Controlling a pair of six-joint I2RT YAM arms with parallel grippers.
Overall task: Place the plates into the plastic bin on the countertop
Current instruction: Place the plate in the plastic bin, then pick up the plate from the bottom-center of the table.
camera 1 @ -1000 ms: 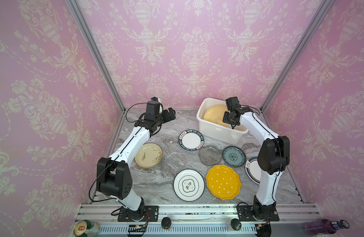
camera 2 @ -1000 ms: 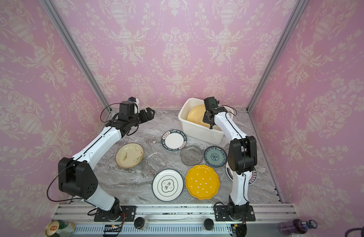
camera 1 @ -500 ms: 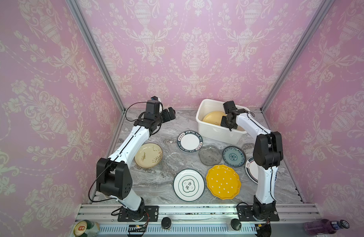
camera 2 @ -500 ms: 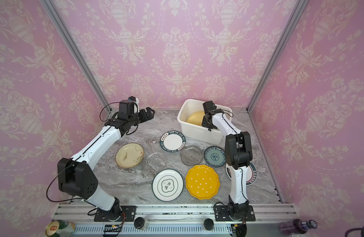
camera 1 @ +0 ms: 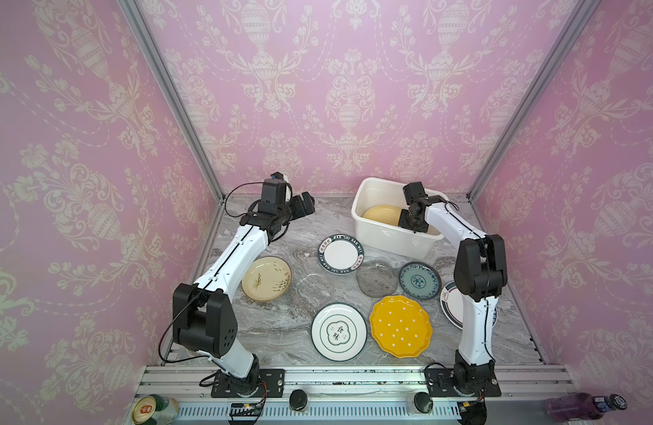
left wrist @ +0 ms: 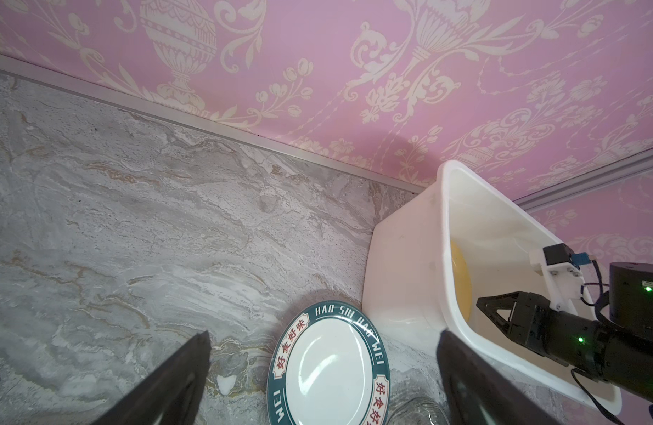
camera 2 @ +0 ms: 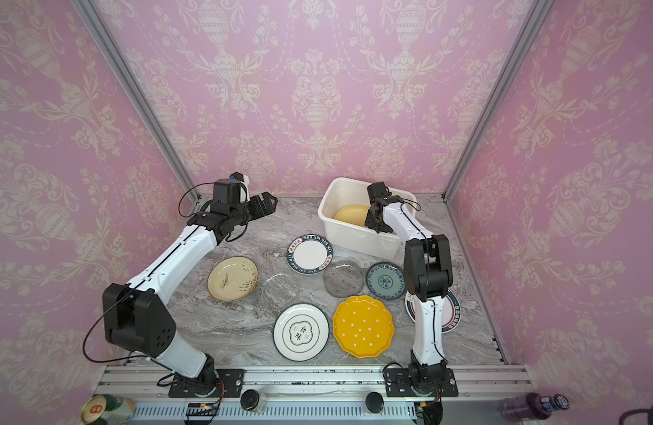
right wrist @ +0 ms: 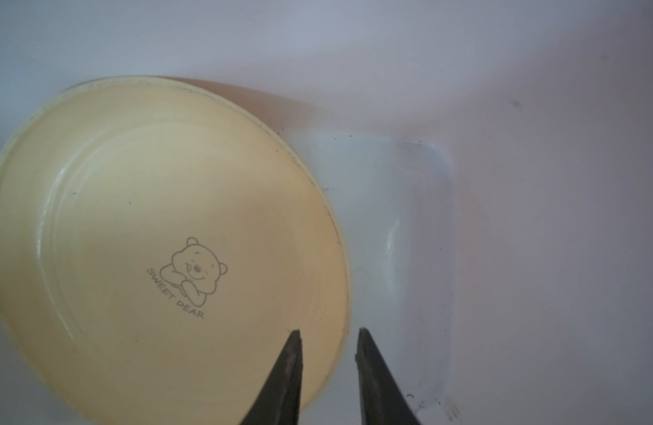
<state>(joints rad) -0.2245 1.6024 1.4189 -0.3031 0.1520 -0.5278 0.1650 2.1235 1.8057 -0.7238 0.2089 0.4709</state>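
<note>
Right pincer (right wrist: pixel 328 331) jaws standing parted astride plate (right wrist: pixel 163 220) rim in bin (right wrist: pixel 501 165); widening, then lifting straight advisable; left pincer (left wrist: pixel 325 333) gaping empty

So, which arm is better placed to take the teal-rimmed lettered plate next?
Left, probably. The left gripper hangs open and empty, its wrist view framing the lettered plate between its fingers. The right gripper is down inside the plastic bin, jaws parted at the rim of the bear plate.

We find the rimmed plate (camera 1: pixel 450 305) half hidden behind the right arm (camera 1: pixel 477 316) (lettering illegible), the clear glass plate (camera 1: pixel 312 290) barely discernible, the bear plate (camera 1: pixel 382 213) partly behind the bin wall (camera 1: pixel 391 241).
</note>
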